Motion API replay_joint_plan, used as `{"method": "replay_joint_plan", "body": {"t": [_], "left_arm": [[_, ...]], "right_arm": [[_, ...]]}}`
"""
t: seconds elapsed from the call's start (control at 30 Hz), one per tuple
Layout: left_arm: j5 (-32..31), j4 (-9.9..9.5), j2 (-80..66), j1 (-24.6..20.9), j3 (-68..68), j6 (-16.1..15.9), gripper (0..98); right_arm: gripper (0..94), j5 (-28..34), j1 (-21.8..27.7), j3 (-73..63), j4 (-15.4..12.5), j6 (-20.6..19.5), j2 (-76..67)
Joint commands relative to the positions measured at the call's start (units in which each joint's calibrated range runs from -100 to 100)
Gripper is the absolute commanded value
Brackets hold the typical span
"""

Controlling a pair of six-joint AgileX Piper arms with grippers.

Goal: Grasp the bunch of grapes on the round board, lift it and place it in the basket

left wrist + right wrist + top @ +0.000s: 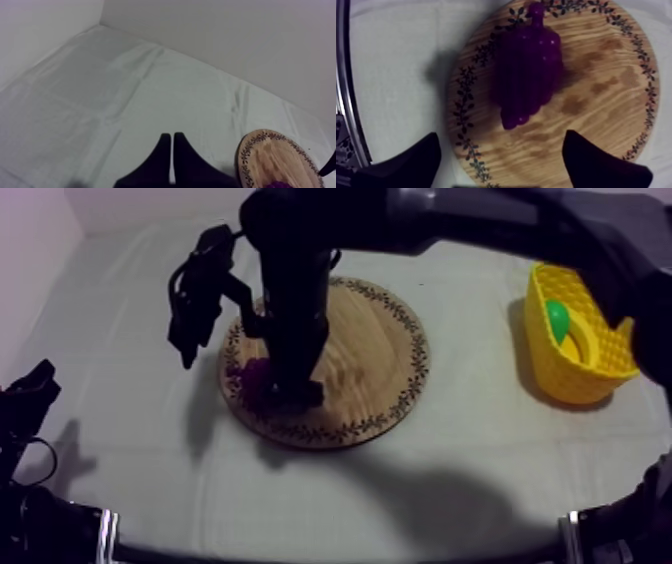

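The purple bunch of grapes (253, 374) lies on the left part of the round wooden board (370, 358). My right arm comes in from the upper right and stands over the grapes, with my right gripper (298, 391) low over them. In the right wrist view the grapes (528, 65) lie on the board (606, 90) just ahead of my right gripper (506, 162), which is open with its fingers wide apart and empty. My left gripper (30, 393) rests at the lower left. In the left wrist view my left gripper (172, 147) is shut on nothing, near the board (275, 160).
The yellow basket (560, 373) stands at the table's right side, with a green fruit (557, 316) and something yellow inside. A wall corner bounds the cloth at the far left.
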Motion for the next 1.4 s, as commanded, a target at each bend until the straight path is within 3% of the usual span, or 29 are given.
{"method": "replay_joint_plan", "body": {"t": [0.0,0.93,1.37], "left_arm": [[-0.01,0.01,0.02,0.02,-0.04,0.0,0.0],[-0.01,0.01,0.02,0.02,-0.04,0.0,0.0],[-0.01,0.01,0.02,0.02,-0.04,0.0,0.0]], "right_arm": [[74.4,0.07,-0.11,-0.98,-0.14,-0.09,2.38],[72.8,0.8,1.26,-20.83,0.67,-0.64,20.69],[32.1,0.69,1.94,-20.79,0.59,-0.86,20.07]]}}
